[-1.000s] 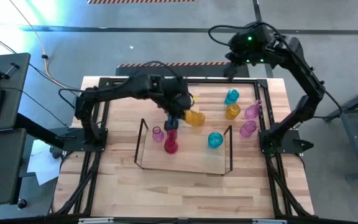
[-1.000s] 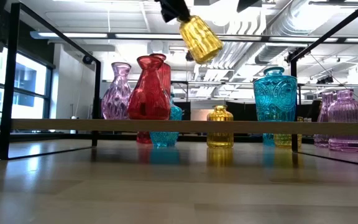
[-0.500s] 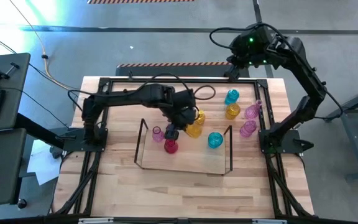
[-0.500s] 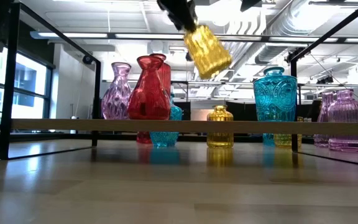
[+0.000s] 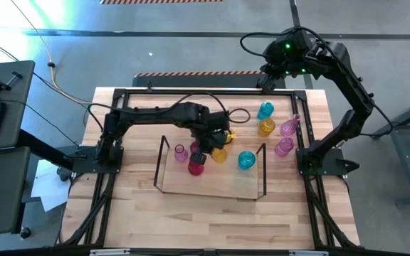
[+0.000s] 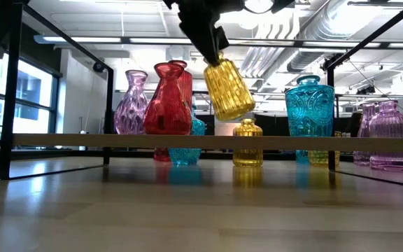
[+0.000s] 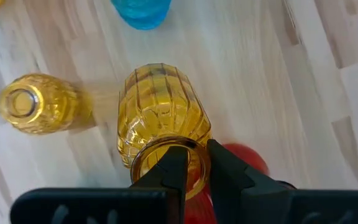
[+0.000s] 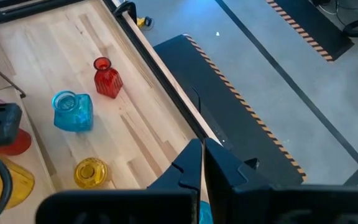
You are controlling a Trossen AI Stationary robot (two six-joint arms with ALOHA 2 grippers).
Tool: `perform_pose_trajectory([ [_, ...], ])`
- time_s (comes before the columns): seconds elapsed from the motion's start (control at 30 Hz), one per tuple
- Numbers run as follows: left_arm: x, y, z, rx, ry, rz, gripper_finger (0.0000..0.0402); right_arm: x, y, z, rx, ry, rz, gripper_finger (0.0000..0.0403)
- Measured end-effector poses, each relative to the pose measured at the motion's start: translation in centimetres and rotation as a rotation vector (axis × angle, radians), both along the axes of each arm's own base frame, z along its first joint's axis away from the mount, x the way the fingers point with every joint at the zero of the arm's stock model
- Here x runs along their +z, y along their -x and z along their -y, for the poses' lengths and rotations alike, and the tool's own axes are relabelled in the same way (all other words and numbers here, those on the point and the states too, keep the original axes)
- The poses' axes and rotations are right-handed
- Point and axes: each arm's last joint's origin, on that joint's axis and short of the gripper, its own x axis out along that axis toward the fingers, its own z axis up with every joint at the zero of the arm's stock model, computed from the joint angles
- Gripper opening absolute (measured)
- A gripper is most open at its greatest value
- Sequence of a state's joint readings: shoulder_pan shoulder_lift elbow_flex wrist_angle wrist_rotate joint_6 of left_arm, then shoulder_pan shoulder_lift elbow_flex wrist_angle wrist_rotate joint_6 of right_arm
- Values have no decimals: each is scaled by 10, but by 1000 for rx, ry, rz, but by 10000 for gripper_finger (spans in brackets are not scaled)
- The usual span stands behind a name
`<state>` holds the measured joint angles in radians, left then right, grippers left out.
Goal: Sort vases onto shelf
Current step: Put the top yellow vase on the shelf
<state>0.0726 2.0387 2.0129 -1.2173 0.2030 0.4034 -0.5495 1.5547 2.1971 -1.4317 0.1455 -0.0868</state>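
Note:
My left gripper (image 5: 206, 141) is shut on a ribbed yellow vase (image 6: 227, 87) that hangs tilted just above the shelf (image 6: 82, 142), between the red vase (image 6: 168, 103) and the cyan vase (image 6: 310, 105) standing on it. A purple vase (image 6: 130, 105) also stands on the shelf, at its left end. The shelf (image 5: 212, 186) lies mid-table with dark frames at both short ends. My right gripper (image 8: 202, 154) hangs shut and high above the table's far right corner, holding nothing. My left gripper holds the yellow vase by the rim of its mouth (image 7: 199, 155), one finger (image 7: 174, 171) inside the neck and the other (image 7: 229, 174) outside. The fingers come from above, slanting down. The vase hangs below them, tilted, base lowest, clear of the shelf.
Off the shelf, at the far right of the table, stand a cyan vase (image 5: 265, 110), a yellow vase (image 5: 265, 128) and two pink vases (image 5: 288, 128) (image 5: 283, 147). A black metal frame (image 5: 191, 92) rims the table. The shelf's near half is bare.
My left gripper has come down and toward the table's near edge with the yellow vase, over the shelf. The vase has sunk closer to the shelf board and tipped nearer to upright. It stays held and clear of the board.

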Motion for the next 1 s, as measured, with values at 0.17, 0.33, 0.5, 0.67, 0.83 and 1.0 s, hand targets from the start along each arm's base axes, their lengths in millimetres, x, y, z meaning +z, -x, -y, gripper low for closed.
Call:
perform_pose_trajectory([
  [0.17,-2,-2,1,-13,26,3,35,0,0,0,1,-3,-3,0],
  [0.33,-10,-6,1,-33,48,-9,35,0,0,0,4,-5,-3,0],
  [0.5,-17,-9,0,-24,49,-25,35,-1,1,-1,4,-14,-18,0],
  [0.67,-21,-11,-3,-22,34,-37,35,-2,2,-1,4,-19,-26,0],
  [0.83,-21,-10,-8,5,-9,-42,35,-2,2,-2,4,-22,-31,0],
  [1.0,-21,-10,-10,19,2,-46,35,-2,2,-2,4,-22,-31,0],
])
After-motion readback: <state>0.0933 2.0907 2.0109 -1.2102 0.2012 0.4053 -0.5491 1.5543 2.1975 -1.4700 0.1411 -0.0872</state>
